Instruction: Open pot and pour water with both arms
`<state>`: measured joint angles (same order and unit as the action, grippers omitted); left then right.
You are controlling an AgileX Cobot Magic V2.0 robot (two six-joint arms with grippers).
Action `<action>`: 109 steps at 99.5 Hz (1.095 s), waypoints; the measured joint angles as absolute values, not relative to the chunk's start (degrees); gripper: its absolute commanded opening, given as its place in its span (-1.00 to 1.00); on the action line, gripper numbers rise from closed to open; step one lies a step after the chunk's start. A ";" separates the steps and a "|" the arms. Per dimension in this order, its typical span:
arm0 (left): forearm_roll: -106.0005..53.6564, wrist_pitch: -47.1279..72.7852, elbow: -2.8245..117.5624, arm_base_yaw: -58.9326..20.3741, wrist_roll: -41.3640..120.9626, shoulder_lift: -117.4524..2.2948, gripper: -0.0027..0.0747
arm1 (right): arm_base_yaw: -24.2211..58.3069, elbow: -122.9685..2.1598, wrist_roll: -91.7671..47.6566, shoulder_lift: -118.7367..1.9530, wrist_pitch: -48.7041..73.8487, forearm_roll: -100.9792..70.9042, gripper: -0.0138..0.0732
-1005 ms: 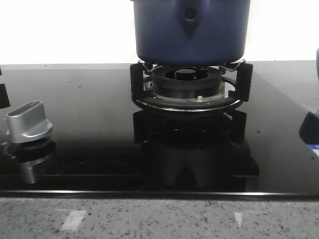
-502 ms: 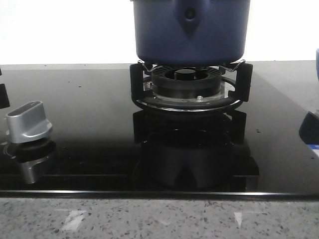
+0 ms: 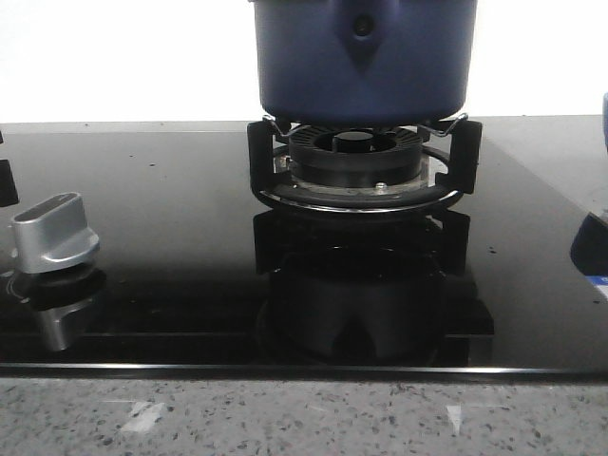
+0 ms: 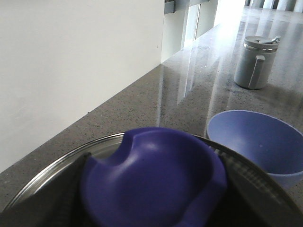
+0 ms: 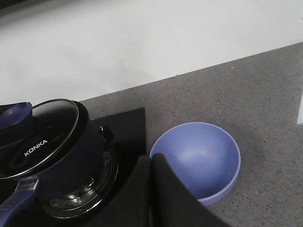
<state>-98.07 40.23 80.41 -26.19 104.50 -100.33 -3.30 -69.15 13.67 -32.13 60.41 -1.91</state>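
Nearest the counter's [image 3: 304,418] front edge lies the black glass hob [image 3: 171,237], with a silver knob [image 3: 55,233] at its left side. Behind, the pot [image 3: 366,62] sits on the burner grate [image 3: 361,171], lid [image 5: 40,137] on. The left pincer [image 4: 156,189] is clamped on the blue lid knob [image 4: 151,184]. The right pincer [image 5: 152,189] has its fingers together, above the counter between pot and blue bowl [image 5: 199,158]. The bowl stands just beside the hob's right edge; a grey canister [image 4: 255,61] stands farther along, with bare counter between them.
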 measured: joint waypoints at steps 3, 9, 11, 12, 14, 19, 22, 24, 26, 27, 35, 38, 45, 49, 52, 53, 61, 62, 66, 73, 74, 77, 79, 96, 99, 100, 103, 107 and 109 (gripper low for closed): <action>-98.21 40.23 80.41 -26.19 104.65 -100.33 -0.07 | -3.30 -69.15 13.67 -32.13 60.16 -1.91 -0.84; -98.21 40.23 80.41 -26.34 105.13 -100.35 -0.07 | -3.30 -69.15 13.67 -32.13 59.91 -1.91 -0.84; -98.21 40.13 80.41 -26.46 105.32 -100.47 -0.07 | -3.30 -69.15 13.67 -32.13 59.75 -1.91 -0.84; -98.21 40.15 80.41 -26.60 105.46 -100.46 -0.07 | -3.30 -69.15 13.67 -32.13 59.78 -1.91 -0.84; -98.21 40.15 80.41 -26.62 105.72 -100.46 -0.07 | -3.30 -69.15 13.67 -32.13 59.78 -1.91 -0.84; -98.32 40.00 80.41 -26.96 106.62 -100.59 -0.07 | -3.30 -69.15 13.67 -32.13 59.54 -1.91 -0.84; -98.32 39.84 80.41 -27.27 107.03 -100.59 -0.07 | -3.30 -69.15 13.67 -32.13 59.43 -1.91 -0.84; -98.32 39.86 80.41 -27.41 107.29 -100.71 -0.07 | -3.30 -69.15 13.67 -32.13 59.44 -1.91 -0.84; -98.41 39.86 80.41 -27.44 107.42 -100.71 -0.07 | -3.30 -69.15 13.67 -32.13 59.44 -1.91 -0.84; -98.54 39.86 80.41 -27.59 107.56 -100.81 -0.07 | -3.30 -69.15 13.67 -32.13 59.44 -1.91 -0.84; -99.12 39.55 80.41 -28.04 107.80 -100.94 -0.07 | -3.30 -69.15 13.67 -32.13 59.44 -1.91 -0.84; -99.36 39.28 80.41 -28.17 107.80 -101.08 -0.07 | -3.30 -69.15 13.67 -32.13 59.44 -1.91 -0.84; -99.89 38.74 80.41 -28.41 107.80 -101.26 -0.07 | -3.30 -69.15 13.67 -32.13 59.44 -1.91 -0.84; -100.23 38.44 80.41 -28.41 107.80 -101.31 -0.07 | -3.30 -69.15 13.67 -32.13 59.44 -1.91 -0.84; -100.47 37.96 80.41 -28.41 107.80 -101.40 -0.07 | -3.30 -69.15 13.67 -32.13 59.44 -1.91 -0.84; -100.47 37.82 80.41 -28.41 107.80 -101.40 -0.07 | -3.30 -69.15 13.67 -32.13 59.44 -1.91 -0.84; -100.68 36.52 80.41 -28.41 107.91 -101.53 -0.07 | -3.30 -69.15 13.58 -32.13 59.44 -2.03 -0.84; -100.68 36.35 80.41 -28.41 107.92 -101.53 -0.07 | -3.30 -69.15 13.58 -32.13 59.44 -2.03 -0.84; -100.68 36.11 80.41 -28.41 108.28 -101.53 -0.07 | -3.30 -69.15 13.58 -32.13 59.44 -2.03 -0.84; -100.68 35.97 80.41 -28.41 108.43 -101.57 -0.07 | -3.30 -69.15 13.58 -32.13 59.44 -2.15 -0.84; -100.68 35.97 80.41 -28.41 108.43 -101.57 -0.07 | -3.30 -69.15 13.58 -32.13 59.44 -2.15 -0.84; -100.68 35.97 80.41 -28.41 108.43 -101.57 -0.07 | -3.30 -69.15 13.58 -32.13 59.44 -2.15 -0.84; -100.68 35.97 80.41 -28.41 108.43 -101.57 -0.07 | -3.30 -69.15 13.58 -32.13 59.44 -2.15 -0.84; -101.06 35.97 80.41 -28.41 108.48 -101.57 0.14 | -3.30 -69.15 13.58 -32.13 59.44 -2.28 -0.84; -101.04 35.97 80.41 -28.41 108.48 -101.67 0.26 | -3.30 -69.15 13.58 -32.13 59.44 -2.28 -0.84; -101.08 36.13 80.41 -28.41 108.48 -101.67 0.28 | -3.30 -69.15 13.58 -32.13 59.44 -2.28 -0.84; -101.30 36.21 80.41 -28.41 108.57 -101.67 0.37 | -3.30 -69.15 13.58 -32.13 59.44 -2.28 -0.84; -101.44 36.19 80.41 -28.41 108.57 -101.80 0.49 | -3.30 -69.15 13.58 -32.13 59.44 -2.28 -0.84; -101.53 36.19 80.41 -28.41 108.57 -101.80 0.52 | -3.30 -69.15 13.58 -32.13 59.44 -2.28 -0.84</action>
